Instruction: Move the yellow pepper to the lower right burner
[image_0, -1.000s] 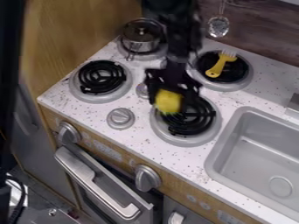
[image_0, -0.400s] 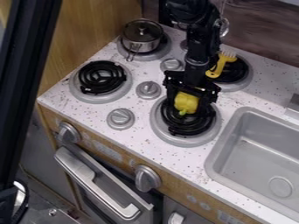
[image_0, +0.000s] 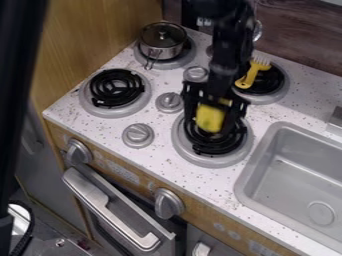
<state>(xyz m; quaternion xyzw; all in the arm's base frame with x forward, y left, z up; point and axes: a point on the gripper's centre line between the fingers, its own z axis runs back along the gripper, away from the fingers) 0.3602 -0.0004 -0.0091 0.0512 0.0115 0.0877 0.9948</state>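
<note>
A strip of the bench between the lower right burner and the sink offers a way through; the left burner, low and flat, can be passed over. Small knobs stand up between the burners, the lidded pot blocks the back left, and a yellow toothed utensil lies over the back right burner.

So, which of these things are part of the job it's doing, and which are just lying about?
Part of the job:
- yellow pepper
- lower right burner
- gripper

Just lying about:
- lidded pot
- yellow utensil
</note>
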